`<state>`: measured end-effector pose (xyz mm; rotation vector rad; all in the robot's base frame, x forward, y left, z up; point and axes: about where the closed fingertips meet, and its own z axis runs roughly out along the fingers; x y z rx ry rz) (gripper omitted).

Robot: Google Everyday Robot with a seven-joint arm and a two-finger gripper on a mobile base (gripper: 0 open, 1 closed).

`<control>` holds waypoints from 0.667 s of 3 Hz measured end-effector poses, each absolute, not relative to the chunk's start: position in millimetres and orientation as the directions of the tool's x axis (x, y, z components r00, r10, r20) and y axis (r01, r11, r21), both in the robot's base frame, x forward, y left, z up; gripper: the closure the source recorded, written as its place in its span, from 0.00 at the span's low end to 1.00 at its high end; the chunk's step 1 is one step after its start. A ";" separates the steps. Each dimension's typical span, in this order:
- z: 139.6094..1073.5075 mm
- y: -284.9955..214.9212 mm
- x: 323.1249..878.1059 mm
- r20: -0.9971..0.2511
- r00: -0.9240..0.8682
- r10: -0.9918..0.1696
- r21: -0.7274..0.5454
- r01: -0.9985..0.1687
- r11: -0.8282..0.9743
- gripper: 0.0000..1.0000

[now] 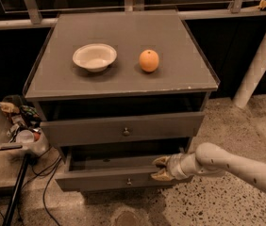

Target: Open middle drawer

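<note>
The grey cabinet shows two drawer fronts with round knobs. The lower one is the middle drawer. It stands pulled out, with its shadowed inside showing behind the front and its knob at centre. My gripper reaches in from the right at the drawer's right end. Its two tan fingers stand apart, one over the inside and one in front of the drawer front's top edge. The upper drawer front sits above, under a dark gap.
A white bowl and an orange rest on the cabinet top. A clear bin of clutter and a black pole with cables stand at the left. A white post leans at the right. The floor is speckled.
</note>
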<state>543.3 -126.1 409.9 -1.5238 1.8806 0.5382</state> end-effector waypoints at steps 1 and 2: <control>409.9 -126.1 543.3 -0.705 -0.113 -0.700 -0.083 -0.967 0.240 0.35; 409.9 -126.0 543.3 -0.705 -0.113 -0.700 -0.083 -0.967 0.240 0.38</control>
